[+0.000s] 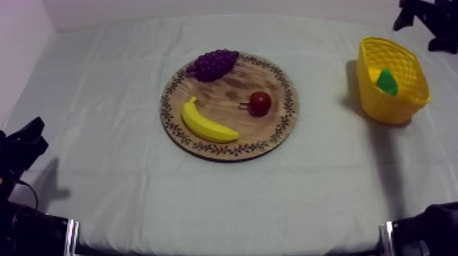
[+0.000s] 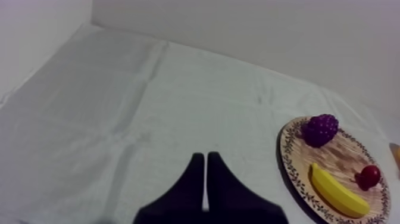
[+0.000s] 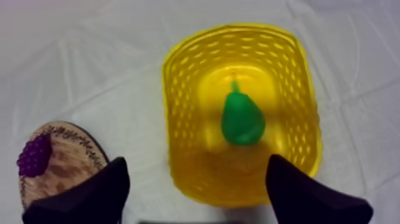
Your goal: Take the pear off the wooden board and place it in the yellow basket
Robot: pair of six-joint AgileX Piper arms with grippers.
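Pear (image 3: 243,119) inside the yellow basket (image 3: 178,89), my right gripper (image 3: 197,159) open over it.

The right gripper's fingers are wide apart with nothing between them. My left gripper (image 2: 205,158) sits low at its side over bare cloth (image 1: 102,136), fingers pressed together as a narrow wedge. The pear is plain green with a short stem and lies about in the middle of the basket floor. The basket stands near the right edge of the table. A strip of bare cloth separates it from the wooden board (image 1: 272,139), which carries the banana (image 1: 208,124), the small red fruit (image 1: 260,103) and the grapes (image 1: 215,63).
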